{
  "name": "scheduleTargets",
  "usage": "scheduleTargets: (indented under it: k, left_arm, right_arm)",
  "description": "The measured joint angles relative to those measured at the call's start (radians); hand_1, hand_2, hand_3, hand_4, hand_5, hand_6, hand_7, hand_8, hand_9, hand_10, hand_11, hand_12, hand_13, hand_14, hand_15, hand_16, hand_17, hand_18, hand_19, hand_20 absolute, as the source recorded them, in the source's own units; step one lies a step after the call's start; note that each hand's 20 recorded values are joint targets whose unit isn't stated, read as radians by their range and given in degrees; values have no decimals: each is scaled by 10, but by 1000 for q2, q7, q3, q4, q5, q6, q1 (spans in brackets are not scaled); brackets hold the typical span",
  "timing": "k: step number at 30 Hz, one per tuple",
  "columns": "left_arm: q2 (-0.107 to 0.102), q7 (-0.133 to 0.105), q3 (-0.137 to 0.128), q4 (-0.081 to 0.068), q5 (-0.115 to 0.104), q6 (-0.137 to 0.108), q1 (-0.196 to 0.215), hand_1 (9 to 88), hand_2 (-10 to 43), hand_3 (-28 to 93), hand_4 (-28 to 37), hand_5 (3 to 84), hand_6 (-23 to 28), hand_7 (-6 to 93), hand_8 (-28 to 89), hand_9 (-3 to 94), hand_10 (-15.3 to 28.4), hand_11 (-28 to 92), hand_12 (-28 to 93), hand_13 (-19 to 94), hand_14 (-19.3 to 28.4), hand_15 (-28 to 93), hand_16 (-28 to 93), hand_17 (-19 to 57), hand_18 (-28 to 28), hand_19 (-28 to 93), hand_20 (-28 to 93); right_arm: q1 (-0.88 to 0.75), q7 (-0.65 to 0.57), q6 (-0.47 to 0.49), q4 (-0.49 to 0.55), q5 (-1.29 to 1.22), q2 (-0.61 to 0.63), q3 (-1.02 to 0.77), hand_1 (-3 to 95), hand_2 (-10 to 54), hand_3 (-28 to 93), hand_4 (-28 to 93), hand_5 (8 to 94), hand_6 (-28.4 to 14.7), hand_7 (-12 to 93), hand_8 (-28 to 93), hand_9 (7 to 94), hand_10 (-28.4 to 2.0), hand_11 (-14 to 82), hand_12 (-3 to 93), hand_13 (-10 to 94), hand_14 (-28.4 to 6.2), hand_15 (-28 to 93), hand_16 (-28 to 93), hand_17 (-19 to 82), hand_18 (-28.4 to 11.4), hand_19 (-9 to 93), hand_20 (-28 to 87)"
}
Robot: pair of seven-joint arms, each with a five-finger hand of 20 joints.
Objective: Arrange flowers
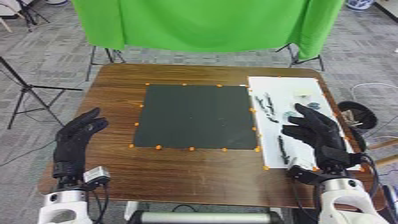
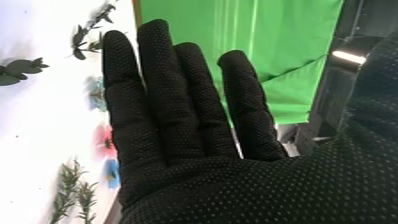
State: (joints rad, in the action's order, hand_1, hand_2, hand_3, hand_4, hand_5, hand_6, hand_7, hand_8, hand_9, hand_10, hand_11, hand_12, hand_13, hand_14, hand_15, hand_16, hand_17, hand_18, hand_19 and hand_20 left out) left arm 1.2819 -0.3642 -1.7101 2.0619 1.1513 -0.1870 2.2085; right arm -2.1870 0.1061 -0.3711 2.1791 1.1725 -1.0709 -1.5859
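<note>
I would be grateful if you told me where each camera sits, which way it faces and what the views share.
Head view: on the robot's head, facing forward and down at the table; both arms show, with left hand and right hand.
Right wrist view: on the right wrist, looking along that hand's straight fingers.
Shared: the right hand, white sheet, dark sprigs and green cloth.

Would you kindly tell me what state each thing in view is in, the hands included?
Left hand, open, fingers relaxed
Right hand, open, fingers straight
Leafy sprigs, lying loose, not arranged
Pink flower, partly hidden behind the right hand
White sheet, spread flat
Dark mat, lying flat
Green cloth, hanging
</note>
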Motion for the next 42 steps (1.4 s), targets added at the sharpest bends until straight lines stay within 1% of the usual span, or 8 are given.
scheduleTargets:
  k: [4,6,8,14,18,21,34,42]
  left_arm:
    - [0,0,-2,0,-1,-1,2,310,-95,705,-187,504,2,175,-83,506,127,231,140,411,168,280,-10,106,116,66,198]
    - [0,0,-2,0,-1,-1,2,310,-95,704,-187,503,2,176,-82,506,127,231,139,411,168,280,-10,106,116,67,198]
    - [0,0,-2,0,3,-1,2,311,-95,704,-188,504,2,175,-83,507,127,231,139,411,168,280,-10,106,116,67,197]
    - [0,3,-2,0,7,-2,2,314,-95,702,-190,504,3,175,-83,507,127,232,140,411,168,281,-10,106,116,67,197]
    - [0,10,-3,1,8,-2,2,317,-95,700,-190,504,3,175,-83,507,127,232,139,411,168,281,-10,106,116,67,197]
    - [0,15,-4,2,9,-2,2,318,-95,700,-189,504,3,175,-83,507,127,232,139,411,168,281,-10,105,116,68,197]
    - [-7,34,-6,5,11,-4,2,325,-95,693,-185,503,4,173,-83,507,127,233,139,411,169,284,-11,105,117,71,197]
    - [-15,47,-6,6,12,-4,0,328,-95,692,-183,502,4,173,-82,505,127,233,139,411,169,284,-12,104,117,74,197]
  right_arm:
    - [1,0,-1,0,4,0,2,201,-95,700,-243,468,-32,162,-93,561,-146,118,152,590,-155,170,124,476,-173,65,416]
    - [0,0,-4,0,7,0,2,209,-95,693,-240,473,-34,160,-92,564,-147,119,153,622,-149,179,139,501,-164,125,478]
    - [-3,-2,-11,3,11,0,0,216,-95,691,-236,482,-38,159,-89,579,-147,137,159,656,-139,221,172,514,-160,230,521]
    - [-9,-51,-99,18,54,6,10,280,-95,673,-215,554,-33,204,-96,683,-155,242,205,752,-103,393,205,566,-128,647,354]
    - [-5,-166,-225,31,208,16,38,302,-95,663,-219,603,-26,221,-98,726,-153,277,220,800,-87,453,223,603,-113,746,315]
    - [-3,-276,-239,41,367,23,47,309,-95,662,-226,631,-28,229,-97,743,-146,284,224,819,-77,478,232,614,-110,784,307]
    - [32,-698,1,77,979,64,116,339,-95,653,-232,717,-39,220,-78,809,-135,304,238,873,-53,511,263,648,-91,866,292]
    - [99,-766,166,37,1236,68,184,344,-95,656,-239,719,-37,220,-75,813,-135,303,243,877,-43,540,291,642,-99,913,307]
